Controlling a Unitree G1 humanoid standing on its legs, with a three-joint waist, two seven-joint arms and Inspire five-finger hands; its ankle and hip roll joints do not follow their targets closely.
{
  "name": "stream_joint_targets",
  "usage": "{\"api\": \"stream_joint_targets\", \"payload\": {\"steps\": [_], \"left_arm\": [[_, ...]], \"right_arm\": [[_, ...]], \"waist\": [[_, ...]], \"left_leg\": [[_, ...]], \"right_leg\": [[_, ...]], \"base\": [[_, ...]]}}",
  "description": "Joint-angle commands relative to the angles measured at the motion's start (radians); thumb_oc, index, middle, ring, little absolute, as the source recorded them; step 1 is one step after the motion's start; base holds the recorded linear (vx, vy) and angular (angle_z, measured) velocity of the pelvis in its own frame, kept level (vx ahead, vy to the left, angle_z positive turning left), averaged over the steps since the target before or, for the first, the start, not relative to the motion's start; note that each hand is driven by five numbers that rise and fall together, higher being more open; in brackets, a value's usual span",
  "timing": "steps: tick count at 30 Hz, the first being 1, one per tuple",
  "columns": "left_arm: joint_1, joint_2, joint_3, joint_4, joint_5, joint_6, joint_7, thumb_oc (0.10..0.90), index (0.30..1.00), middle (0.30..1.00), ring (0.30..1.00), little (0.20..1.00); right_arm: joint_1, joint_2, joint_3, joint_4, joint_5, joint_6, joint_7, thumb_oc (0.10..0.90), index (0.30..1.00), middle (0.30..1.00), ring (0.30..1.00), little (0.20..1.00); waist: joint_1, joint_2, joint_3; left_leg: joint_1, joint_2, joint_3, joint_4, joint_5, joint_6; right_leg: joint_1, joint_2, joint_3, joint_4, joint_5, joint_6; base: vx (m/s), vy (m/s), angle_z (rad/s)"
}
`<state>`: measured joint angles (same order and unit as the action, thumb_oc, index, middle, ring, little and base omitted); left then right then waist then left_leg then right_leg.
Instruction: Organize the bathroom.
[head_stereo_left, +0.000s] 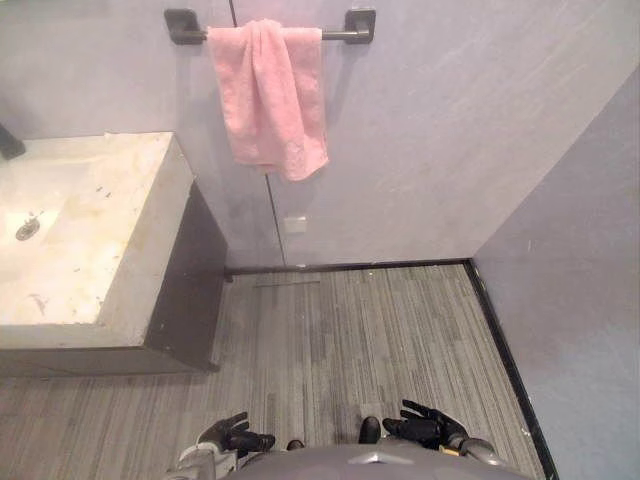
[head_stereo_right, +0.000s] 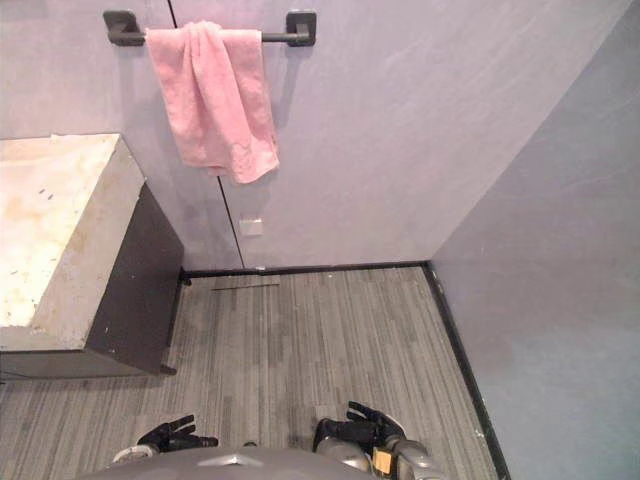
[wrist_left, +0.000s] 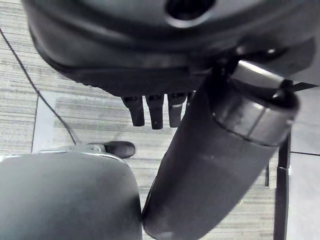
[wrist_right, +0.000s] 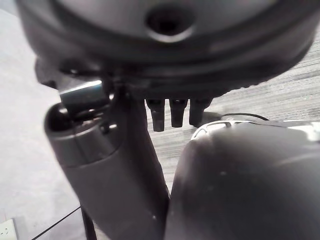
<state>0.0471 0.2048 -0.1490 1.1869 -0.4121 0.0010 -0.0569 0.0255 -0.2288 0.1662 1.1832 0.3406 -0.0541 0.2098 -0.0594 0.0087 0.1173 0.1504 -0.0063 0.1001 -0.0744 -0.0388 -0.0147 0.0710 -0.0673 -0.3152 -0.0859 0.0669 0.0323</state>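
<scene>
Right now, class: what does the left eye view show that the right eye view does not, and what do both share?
Left eye view alone: the sink's drain in the basin. Right eye view alone: more of the right-hand wall. Both share the pink towel draped over the wall bar, the sink counter, the striped floor, and the left hand and right hand, low, fingers relaxed, empty.

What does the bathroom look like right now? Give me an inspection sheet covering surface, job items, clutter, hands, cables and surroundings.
Surface: grey striped plank floor, bare in front of the robot.
Job's things: pink terry towel draped unevenly, bunched, over the dark metal wall rail.
Clutter: nothing seen.
Hands: left robot hand and right robot hand low by the body, fingers relaxed, holding nothing.
Cables: a thin black cable on the floor.
Surroundings: pale stone sink counter on the left with a drain; dark cabinet side; grey wall panels; small white wall plate.
</scene>
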Motion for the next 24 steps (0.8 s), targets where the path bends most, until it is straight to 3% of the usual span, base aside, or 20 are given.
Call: {"api": "stream_joint_targets", "payload": {"steps": [1, 24], "left_arm": [[-0.033, 0.008, -0.011, 0.023, 0.019, -0.025, -0.014, 0.8, 0.9, 0.9, 0.9, 0.9], [-0.034, 0.015, -0.016, 0.02, 0.023, -0.036, 0.02, 0.8, 0.9, 0.9, 0.9, 0.9]], "right_arm": [[-0.031, 0.004, 0.009, 0.041, 0.015, -0.025, 0.013, 0.8, 0.9, 0.9, 0.9, 0.9], [-0.029, 0.003, 0.024, 0.026, 0.001, -0.037, 0.019, 0.8, 0.9, 0.9, 0.9, 0.9]], "waist": [[-0.004, -0.004, -0.031], [-0.002, 0.0, -0.027]], "left_leg": [[-0.014, 0.038, 0.133, 0.042, -0.018, -0.032], [-0.009, 0.037, 0.127, 0.02, -0.009, -0.032]], "right_leg": [[0.053, 0.011, 0.012, 0.021, -0.093, 0.093], [0.054, 0.014, 0.01, 0.014, -0.091, 0.097]], "base": [[0.0, 0.0, 0.0], [0.0, 0.0, 0.0]]}}
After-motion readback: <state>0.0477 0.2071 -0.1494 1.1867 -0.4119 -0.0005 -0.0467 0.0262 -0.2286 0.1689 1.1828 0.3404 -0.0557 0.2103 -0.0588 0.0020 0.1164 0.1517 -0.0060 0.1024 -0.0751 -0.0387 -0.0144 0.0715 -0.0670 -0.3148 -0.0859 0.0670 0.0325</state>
